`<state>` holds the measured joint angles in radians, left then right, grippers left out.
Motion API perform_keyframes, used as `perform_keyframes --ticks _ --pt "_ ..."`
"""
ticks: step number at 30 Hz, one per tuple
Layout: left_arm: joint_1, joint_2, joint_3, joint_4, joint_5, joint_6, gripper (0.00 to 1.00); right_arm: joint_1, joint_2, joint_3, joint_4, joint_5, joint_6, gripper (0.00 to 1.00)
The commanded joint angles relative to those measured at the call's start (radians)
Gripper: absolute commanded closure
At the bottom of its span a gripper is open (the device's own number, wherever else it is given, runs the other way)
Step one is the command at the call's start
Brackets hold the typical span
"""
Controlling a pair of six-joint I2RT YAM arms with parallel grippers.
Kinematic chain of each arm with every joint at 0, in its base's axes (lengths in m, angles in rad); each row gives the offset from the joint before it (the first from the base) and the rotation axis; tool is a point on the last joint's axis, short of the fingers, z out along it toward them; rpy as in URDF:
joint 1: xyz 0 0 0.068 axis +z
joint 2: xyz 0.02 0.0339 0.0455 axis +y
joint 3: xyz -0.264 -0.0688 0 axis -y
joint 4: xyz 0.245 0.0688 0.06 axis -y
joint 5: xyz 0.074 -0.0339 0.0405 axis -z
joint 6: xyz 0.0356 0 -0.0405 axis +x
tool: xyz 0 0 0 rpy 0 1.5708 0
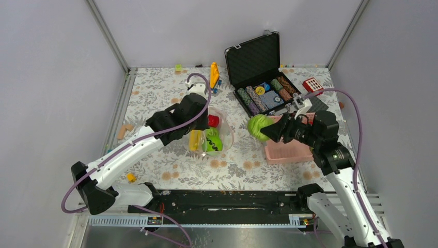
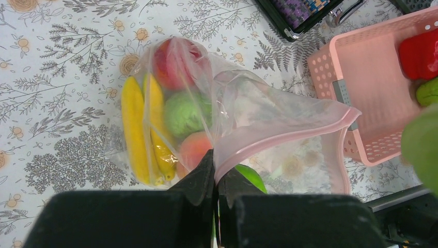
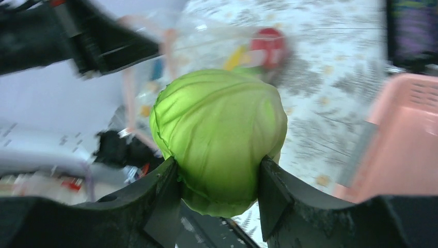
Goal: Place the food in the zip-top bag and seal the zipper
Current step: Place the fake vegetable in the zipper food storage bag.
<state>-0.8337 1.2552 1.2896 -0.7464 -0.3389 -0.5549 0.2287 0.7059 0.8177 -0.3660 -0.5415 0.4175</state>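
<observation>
Fingers point(image 3: 165, 194) of the right gripper point(image 3: 219, 173) stand about half apart, clamped on either side of a green cabbage point(image 3: 219, 124). Those of the left gripper point(image 2: 214, 165) are pressed together on the mouth edge of the bag point(image 2: 248, 98), holding one lip raised.

Worktop point(image 1: 155, 93): flowered cloth, with the arms at its near edge.

Black case point(image 1: 255, 59): open at the far edge, right of centre; no part of the job.

Pink basket point(image 2: 361, 67): near the right edge, with a red piece point(image 2: 418, 51) and a green piece point(image 2: 428, 90) lying in it.

Bag: at the middle of the worktop, its mouth turned toward the basket. The film is thin, limp and probably slippery, and likely to sag shut unless held. The stiffer rim looks the best place to grip.

Cabbage: carried between the basket and the bag's mouth, touching neither. It is judged light, soft and round, so apt to slip from a shallow pinch. It is gripped near one end, below the widest girth.

Bananas point(image 2: 134, 129), red piece point(image 2: 173, 62), pale-green ball point(image 2: 183, 113), peach piece point(image 2: 193, 147): already inside the bag.

Zipper point(image 2: 289, 138): narrow pink strip along the mouth, unsealed. It probably needs pressing along its whole run.
</observation>
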Motion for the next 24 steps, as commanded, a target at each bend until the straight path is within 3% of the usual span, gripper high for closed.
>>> perform_keyframes --ticks 1,5,11,19,24 --pt "0.004 0.006 0.043 0.054 0.033 0.01 1.0 0.12 0.019 0.009 0.232 -0.236 0.054 0.73" --pt "0.004 0.01 0.043 0.056 0.044 0.01 1.0 0.255 0.077 0.052 0.302 -0.271 0.042 0.72" --pt "0.004 0.005 0.042 0.062 0.072 0.012 1.0 0.358 0.162 0.063 0.422 -0.245 0.053 0.72" --pt "0.005 -0.013 0.033 0.068 0.115 0.013 1.0 0.488 0.326 0.145 0.316 -0.032 -0.043 0.74" --pt "0.004 -0.036 0.025 0.068 0.132 0.014 1.0 0.533 0.398 0.189 0.206 0.268 -0.08 0.75"
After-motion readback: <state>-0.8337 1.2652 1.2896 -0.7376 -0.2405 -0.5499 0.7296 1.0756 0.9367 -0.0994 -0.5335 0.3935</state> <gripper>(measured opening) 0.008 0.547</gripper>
